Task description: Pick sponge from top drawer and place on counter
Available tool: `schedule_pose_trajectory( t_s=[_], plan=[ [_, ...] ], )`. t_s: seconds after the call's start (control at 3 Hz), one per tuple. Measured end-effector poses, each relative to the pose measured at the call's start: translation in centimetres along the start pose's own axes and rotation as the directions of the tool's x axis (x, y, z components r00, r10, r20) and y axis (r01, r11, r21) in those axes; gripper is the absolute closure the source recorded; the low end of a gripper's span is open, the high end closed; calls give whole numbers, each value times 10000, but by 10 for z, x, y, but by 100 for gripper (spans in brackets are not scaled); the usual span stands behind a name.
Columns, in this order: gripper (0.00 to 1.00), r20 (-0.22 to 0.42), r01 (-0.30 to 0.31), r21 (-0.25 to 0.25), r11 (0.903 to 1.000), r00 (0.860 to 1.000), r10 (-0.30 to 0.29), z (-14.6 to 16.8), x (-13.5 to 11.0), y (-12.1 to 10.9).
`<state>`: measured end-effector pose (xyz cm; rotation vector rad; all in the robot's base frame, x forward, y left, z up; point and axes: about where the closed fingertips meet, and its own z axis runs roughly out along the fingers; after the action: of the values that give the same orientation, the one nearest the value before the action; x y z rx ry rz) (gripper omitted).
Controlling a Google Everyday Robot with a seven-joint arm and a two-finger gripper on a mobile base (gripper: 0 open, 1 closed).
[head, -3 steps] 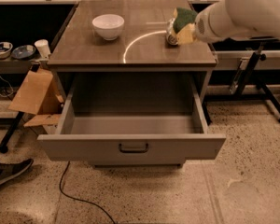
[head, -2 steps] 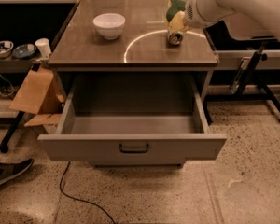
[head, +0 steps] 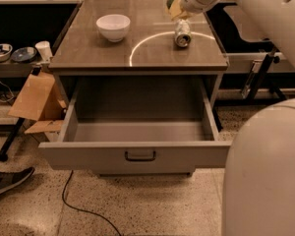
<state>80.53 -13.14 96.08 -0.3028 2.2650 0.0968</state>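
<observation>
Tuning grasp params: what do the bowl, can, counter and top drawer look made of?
Bowl: smooth white with soft highlights, likely ceramic, maybe plastic. Can: silvery sheen, probably aluminium. Counter: dark and glossy, mirrors the lights; laminate seemingly. Top drawer: flat matte grey, looks like painted metal. Gripper is above the counter's far right edge, at the sponge.

One gripper (head: 177, 1) is hovering over the counter (head: 152, 55), far right, by one sponge (head: 173, 10); one can (head: 182, 33) and one bowl (head: 113, 26) are resting there; one top drawer (head: 88, 155) is standing open; perhaps two dishes (head: 1, 51) are sitting leftward
</observation>
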Motion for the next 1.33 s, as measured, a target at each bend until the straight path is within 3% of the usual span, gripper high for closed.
schedule_pose_trajectory(
  t_s=[0.67,1.33],
  plan=[
    [100,-151,102,248,9996,9998,-98,8,3,2],
    [100,198,-221,351,9991,9996,214,36,-24,39]
  ],
)
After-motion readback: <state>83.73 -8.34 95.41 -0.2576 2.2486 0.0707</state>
